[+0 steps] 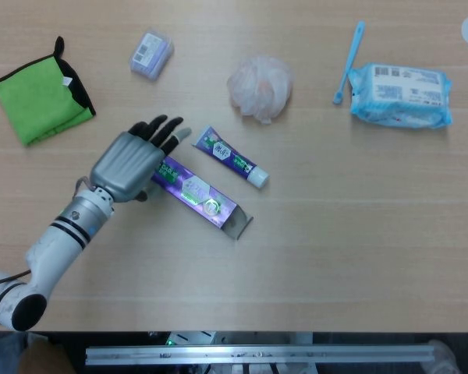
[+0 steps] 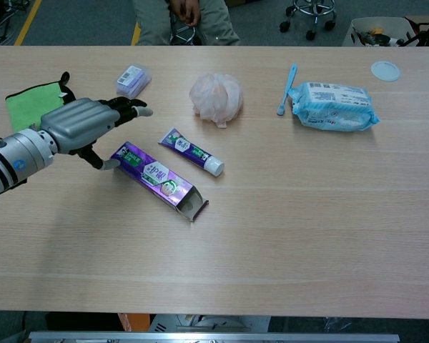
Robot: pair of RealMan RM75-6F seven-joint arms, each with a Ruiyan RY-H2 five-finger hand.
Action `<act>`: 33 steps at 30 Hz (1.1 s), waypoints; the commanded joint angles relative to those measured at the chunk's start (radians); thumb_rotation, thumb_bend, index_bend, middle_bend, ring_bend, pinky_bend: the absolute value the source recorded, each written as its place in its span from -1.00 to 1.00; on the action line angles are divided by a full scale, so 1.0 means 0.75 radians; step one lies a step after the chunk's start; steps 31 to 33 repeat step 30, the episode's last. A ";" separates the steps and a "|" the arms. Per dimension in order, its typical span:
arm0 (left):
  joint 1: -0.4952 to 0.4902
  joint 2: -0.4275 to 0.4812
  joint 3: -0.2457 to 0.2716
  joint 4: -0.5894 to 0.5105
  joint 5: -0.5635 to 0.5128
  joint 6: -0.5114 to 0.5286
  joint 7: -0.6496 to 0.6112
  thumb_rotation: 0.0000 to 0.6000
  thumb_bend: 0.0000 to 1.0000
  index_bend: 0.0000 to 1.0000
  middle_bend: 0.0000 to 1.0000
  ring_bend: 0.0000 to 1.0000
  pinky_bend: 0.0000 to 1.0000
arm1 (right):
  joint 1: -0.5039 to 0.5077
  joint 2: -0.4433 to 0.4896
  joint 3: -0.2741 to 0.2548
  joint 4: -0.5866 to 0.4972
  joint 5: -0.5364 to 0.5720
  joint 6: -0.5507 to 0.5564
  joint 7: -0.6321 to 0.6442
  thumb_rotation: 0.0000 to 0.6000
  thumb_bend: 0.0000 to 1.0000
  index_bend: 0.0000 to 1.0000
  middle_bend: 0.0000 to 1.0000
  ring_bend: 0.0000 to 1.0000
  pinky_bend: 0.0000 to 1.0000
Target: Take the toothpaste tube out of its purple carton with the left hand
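Pale wood table [image 2: 307,214], grey floor [image 2: 272,21] beyond

Counted on the bench [image 1: 359,257]: one purple carton [image 1: 200,195], one toothpaste tube [image 1: 231,157], one green cloth [image 1: 40,93], one bath pouf [image 1: 260,86], one toothbrush [image 1: 349,61], one wipes pack [image 1: 401,94], one small box [image 1: 151,54].
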 commanded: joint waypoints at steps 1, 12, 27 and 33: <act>0.059 0.030 -0.012 -0.017 0.022 0.142 0.045 1.00 -0.45 -1.00 -0.84 -0.88 -0.63 | 0.004 -0.004 0.003 0.001 0.006 -0.006 -0.004 1.00 -0.44 -0.17 -0.15 -0.14 -0.03; 0.275 0.137 0.029 -0.093 0.082 0.514 0.214 1.00 -0.45 -0.75 -0.71 -0.78 -0.62 | 0.028 -0.024 0.015 0.001 0.024 -0.040 -0.026 1.00 -0.44 -0.17 -0.15 -0.14 -0.03; 0.571 0.264 0.079 -0.219 0.079 0.833 0.123 1.00 -0.45 -0.72 -0.68 -0.78 -0.62 | 0.029 -0.040 0.018 0.006 0.036 -0.040 -0.042 1.00 -0.44 -0.17 -0.15 -0.14 -0.03; 0.608 0.262 0.088 -0.217 0.110 0.874 0.125 1.00 -0.45 -0.72 -0.67 -0.78 -0.62 | 0.029 -0.040 0.016 0.006 0.028 -0.037 -0.040 1.00 -0.44 -0.17 -0.15 -0.14 -0.03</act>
